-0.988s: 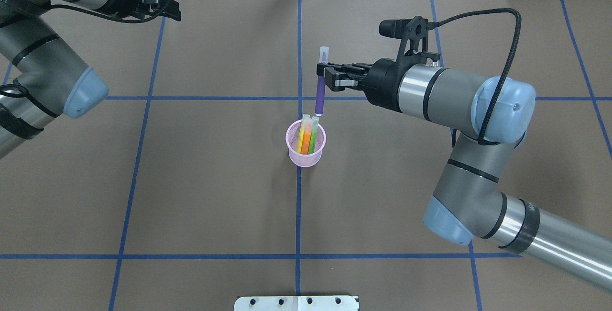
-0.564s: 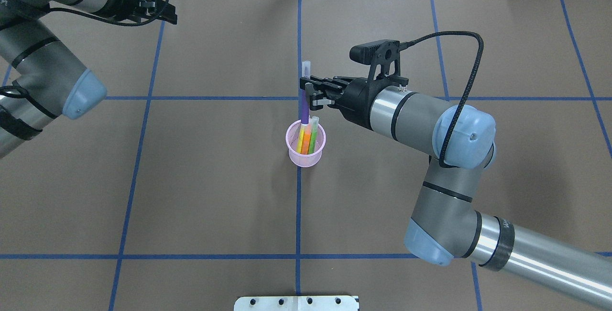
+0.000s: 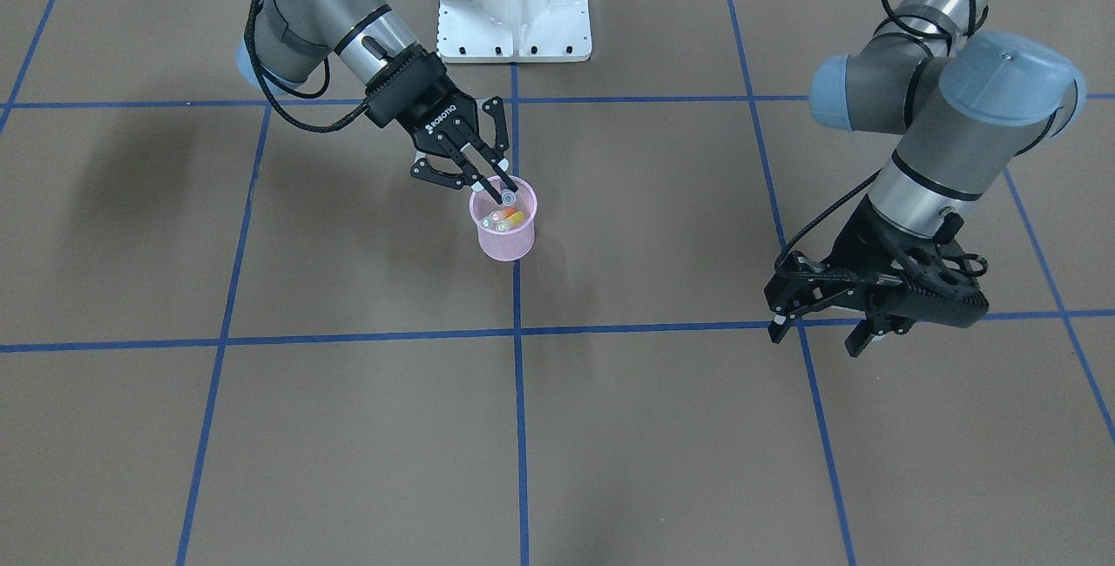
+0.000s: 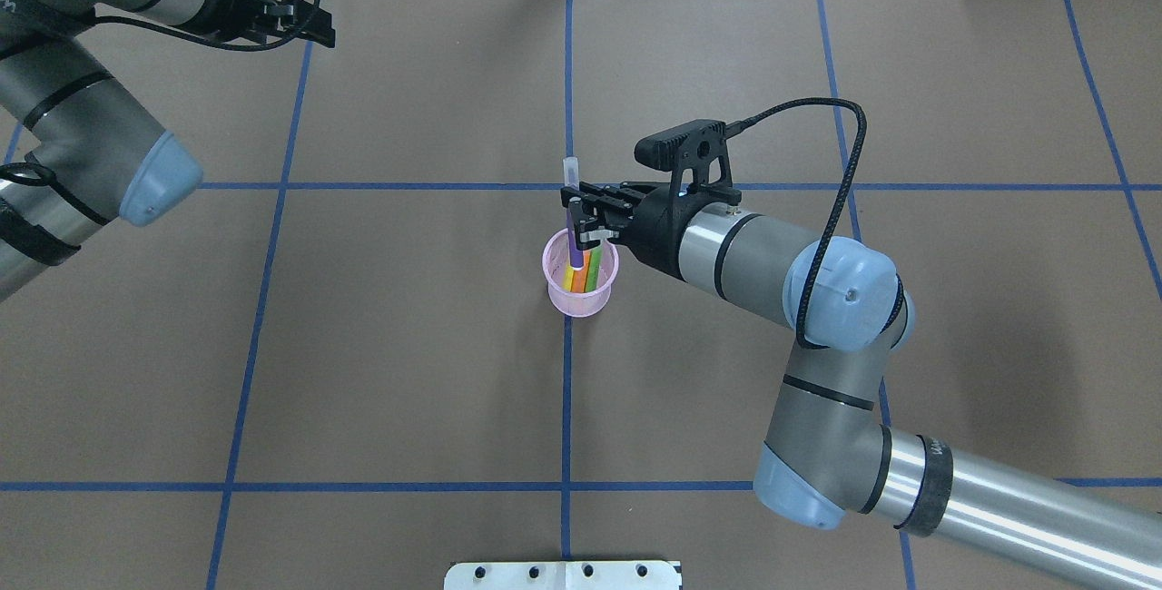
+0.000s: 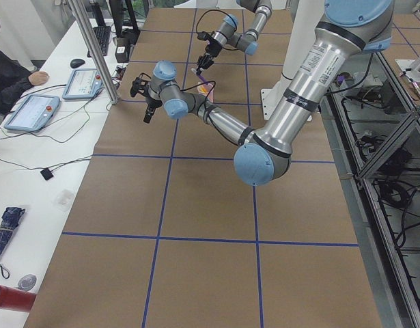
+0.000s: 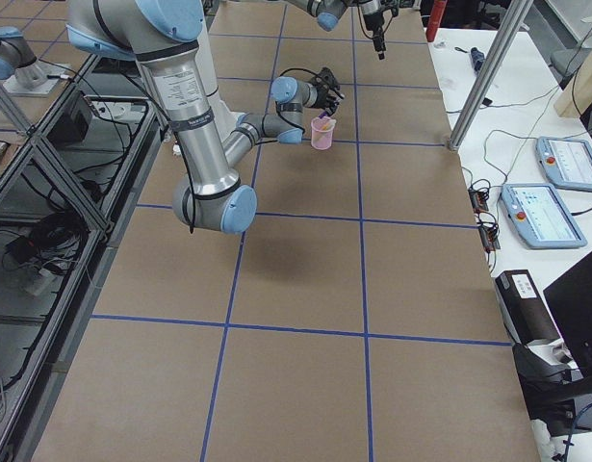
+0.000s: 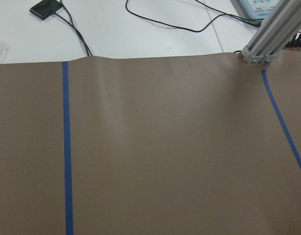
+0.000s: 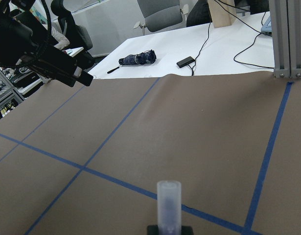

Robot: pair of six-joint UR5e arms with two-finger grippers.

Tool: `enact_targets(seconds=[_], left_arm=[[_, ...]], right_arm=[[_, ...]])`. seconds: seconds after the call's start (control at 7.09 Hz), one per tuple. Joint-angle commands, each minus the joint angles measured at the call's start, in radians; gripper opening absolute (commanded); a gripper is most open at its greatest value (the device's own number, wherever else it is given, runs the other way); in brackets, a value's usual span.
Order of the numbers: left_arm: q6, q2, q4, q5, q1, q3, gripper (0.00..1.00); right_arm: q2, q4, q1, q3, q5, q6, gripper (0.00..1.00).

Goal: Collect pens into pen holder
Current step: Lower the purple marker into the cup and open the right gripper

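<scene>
Right pincer clamped on purple pen, lower end down inside holder beside yellow, orange and green pens, so only the release looks left; left pincer wide, empty, well apart.

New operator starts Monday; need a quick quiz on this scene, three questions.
1. True or false: the left tool grips a pen.
2. Which pen does the right tool hold at the pen holder? A yellow, B purple, C green.
3. How many pens stand loose in the holder?
Key: 1 false, it is open and empty. 2 B, the purple pen, lower end inside the rim. 3 three: yellow pen, orange pen, green pen.
</scene>
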Motion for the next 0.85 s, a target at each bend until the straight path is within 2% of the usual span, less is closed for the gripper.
enact_targets(seconds=[0.0,0.14,0.28,0.42,0.71], left_arm=[[0.007,0.0,0.0,-0.001,0.0,0.005,0.94],[0.007,0.002,0.0,-0.001,0.0,0.005,0.94],[0.007,0.002,0.0,-0.001,0.0,0.007,0.94],[0.007,0.002,0.0,-0.001,0.0,0.008,0.94],[0.009,0.002,0.0,-0.001,0.0,0.011,0.94]], right_arm=[[-0.002,0.094,-0.025,-0.079,-0.027,-0.014,0.0],[0.0,0.111,-0.027,-0.087,-0.027,-0.042,0.0],[0.009,0.111,-0.028,-0.081,-0.03,-0.043,0.43],[0.009,0.114,-0.028,-0.073,-0.03,-0.03,0.98],[0.006,0.093,-0.027,-0.032,-0.024,-0.036,0.98]])
